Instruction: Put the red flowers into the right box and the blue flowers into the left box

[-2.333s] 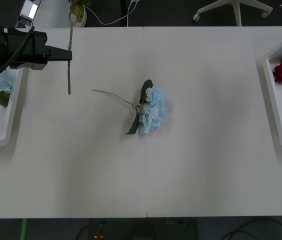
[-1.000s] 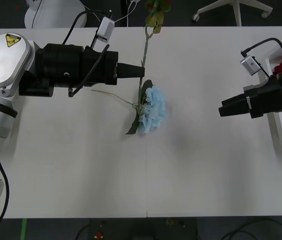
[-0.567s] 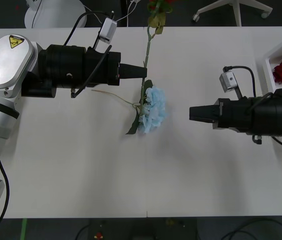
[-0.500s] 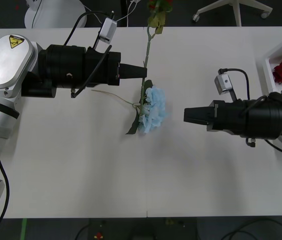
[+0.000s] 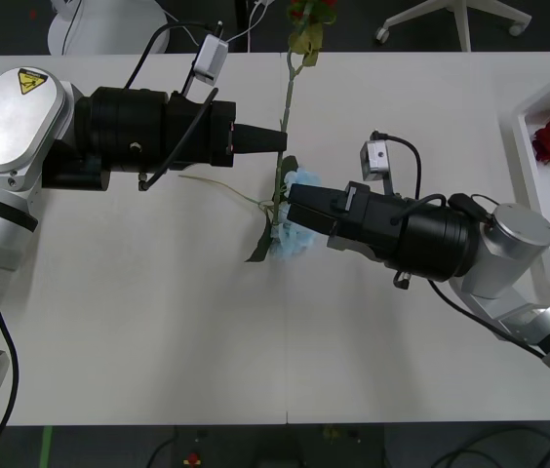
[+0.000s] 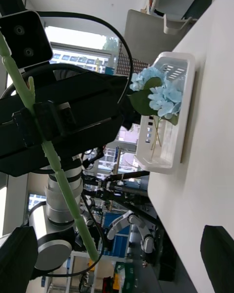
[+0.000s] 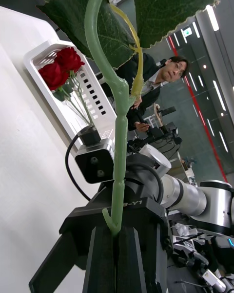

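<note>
Above mid-table my left gripper (image 5: 280, 139) pinches the red flower's stem (image 5: 284, 122) while my open, empty right gripper (image 5: 294, 206) closes in, and I fear a mistimed release dropping it onto the blue flower (image 5: 297, 230).

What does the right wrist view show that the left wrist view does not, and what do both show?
The right wrist view alone shows the left box holding blue flowers. The left wrist view alone shows the right box holding red flowers. Both show the green rose stem clamped in the left gripper, with the open right gripper facing it.
</note>
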Robot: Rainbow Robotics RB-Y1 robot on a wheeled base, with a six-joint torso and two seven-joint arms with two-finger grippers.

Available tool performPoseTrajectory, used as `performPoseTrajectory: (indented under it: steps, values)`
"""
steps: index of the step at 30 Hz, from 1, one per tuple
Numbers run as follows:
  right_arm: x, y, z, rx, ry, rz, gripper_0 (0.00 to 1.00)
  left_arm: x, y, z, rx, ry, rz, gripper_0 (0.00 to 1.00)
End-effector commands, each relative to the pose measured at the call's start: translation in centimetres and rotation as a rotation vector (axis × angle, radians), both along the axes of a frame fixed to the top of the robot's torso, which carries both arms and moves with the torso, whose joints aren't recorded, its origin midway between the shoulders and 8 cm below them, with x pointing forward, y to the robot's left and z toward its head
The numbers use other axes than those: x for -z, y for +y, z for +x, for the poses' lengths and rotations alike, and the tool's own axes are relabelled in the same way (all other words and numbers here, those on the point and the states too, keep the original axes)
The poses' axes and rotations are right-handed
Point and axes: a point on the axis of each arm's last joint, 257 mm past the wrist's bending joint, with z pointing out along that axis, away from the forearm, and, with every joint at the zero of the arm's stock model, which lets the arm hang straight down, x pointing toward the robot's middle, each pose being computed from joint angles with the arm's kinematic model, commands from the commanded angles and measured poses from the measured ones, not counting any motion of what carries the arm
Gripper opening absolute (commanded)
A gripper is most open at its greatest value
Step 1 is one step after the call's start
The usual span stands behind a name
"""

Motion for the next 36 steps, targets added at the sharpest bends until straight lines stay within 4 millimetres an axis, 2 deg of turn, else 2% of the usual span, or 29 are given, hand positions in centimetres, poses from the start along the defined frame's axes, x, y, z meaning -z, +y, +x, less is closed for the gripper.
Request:
performPoseTrajectory:
  steps: [1,11,21,23,25,26,27,28,31,36]
  values:
    - [-2.7,1.5,-0.5,-0.019,0.004,0.082,0.97,-1.1,-1.3,-1.1,0.031,-0.031,-0.029,0.00]
    - [-5.1,3.9,-0.3,-0.036,-0.014,0.131,0.97,-1.1,-1.3,-1.1,0.031,-0.031,-0.029,0.00]
    - [-5.7,5.3,0.1,-0.035,-0.018,0.120,0.97,-1.1,-1.3,-1.1,0.031,-0.031,-0.029,0.00]
    - [-5.9,5.4,0.1,-0.037,-0.016,0.122,0.86,-1.1,-1.3,-1.1,0.031,-0.031,-0.029,0.00]
    - [-5.7,5.4,0.2,-0.034,-0.008,0.122,0.61,-1.1,-1.3,-1.1,0.031,-0.031,-0.029,0.00]
    - [-5.8,5.4,0.2,-0.036,-0.006,0.123,0.53,-1.1,-1.3,-1.1,0.031,-0.031,-0.029,0.00]
    - [-5.7,5.5,0.1,-0.039,-0.002,0.122,0.35,-1.1,-1.3,-1.1,0.031,-0.031,-0.029,0.00]
    - [-5.7,5.5,0.1,-0.039,0.002,0.124,0.23,-1.1,-1.3,-1.1,0.031,-0.031,-0.029,0.00]
    - [-5.6,5.6,0.1,-0.042,0.009,0.124,0.00,-1.1,-1.3,-1.1,0.031,-0.031,-0.029,0.00]
    - [-5.6,5.6,0.1,-0.044,0.019,0.127,0.00,-1.1,-1.3,-1.1,0.031,-0.031,-0.029,0.00]
